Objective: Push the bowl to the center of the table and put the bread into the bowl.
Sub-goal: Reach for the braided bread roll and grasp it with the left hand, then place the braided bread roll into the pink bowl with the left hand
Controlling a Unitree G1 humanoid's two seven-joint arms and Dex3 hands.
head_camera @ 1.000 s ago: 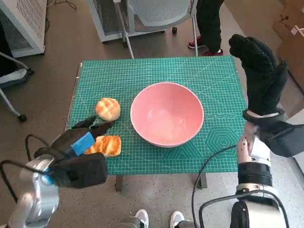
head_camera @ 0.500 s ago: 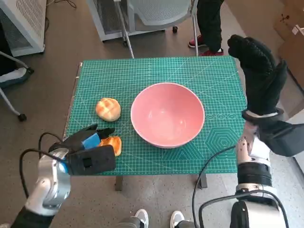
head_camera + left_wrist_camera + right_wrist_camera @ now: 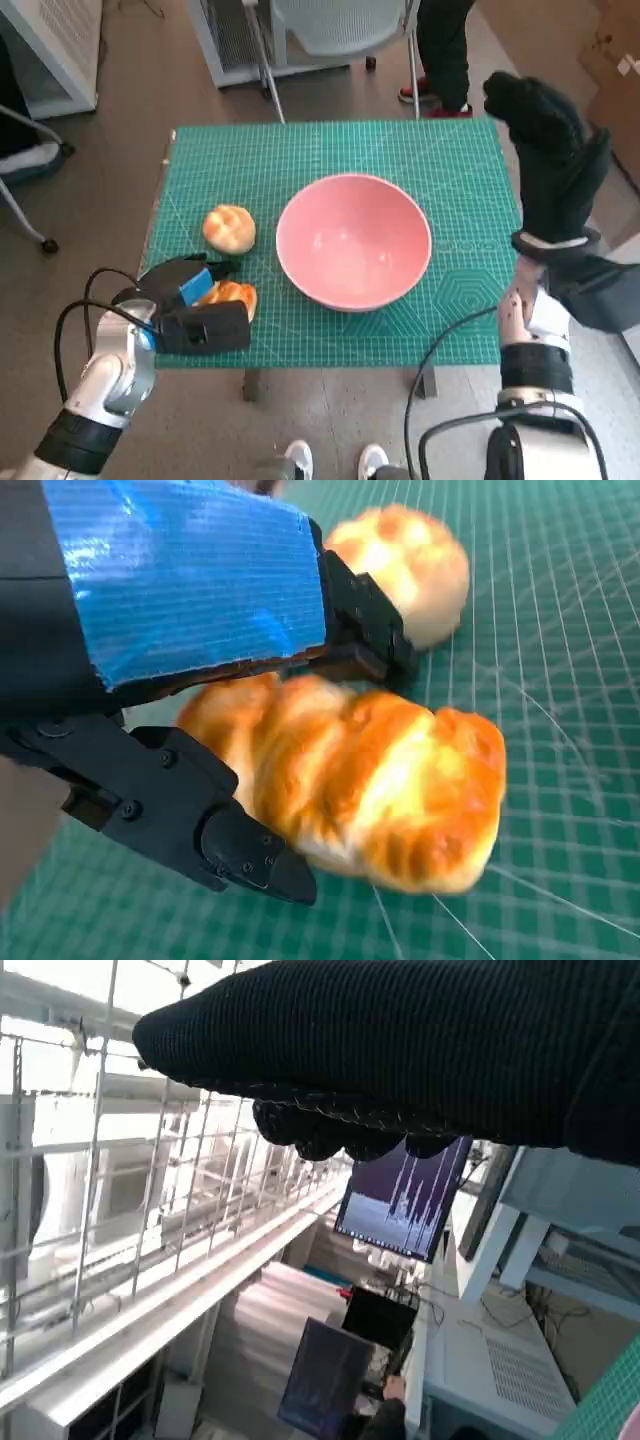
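Pink round plastic bowl sits upright near the middle of the desk, on the green gridded cutting mat that covers the desk top. Bowl is empty.

Two breads lie to the bowl's left, both on the mat, neither in the bowl. Round golden bread roll is just beside the bowl's rim, apart from it. Flat oblong glazed bread lies nearer the desk's front edge, below the round one.

Left hand, black with blue tape on its back, is over the oblong bread at the front left of the desk. In the left wrist view its black fingers sit on either side of the oblong bread, one along its near flank, another by its far side next to the round roll. Fingers look to be touching the bread; bread seems to rest on the mat. Cannot tell whether the grip is actually closed on it.

Right hand, black knitted glove, is raised upright past the desk's right edge, well apart from the bowl, holding nothing, fingers extended and close together. Right wrist view shows only the glove against a room background.

A person's dark legs and red shoes stand beyond the far edge, beside a grey chair.
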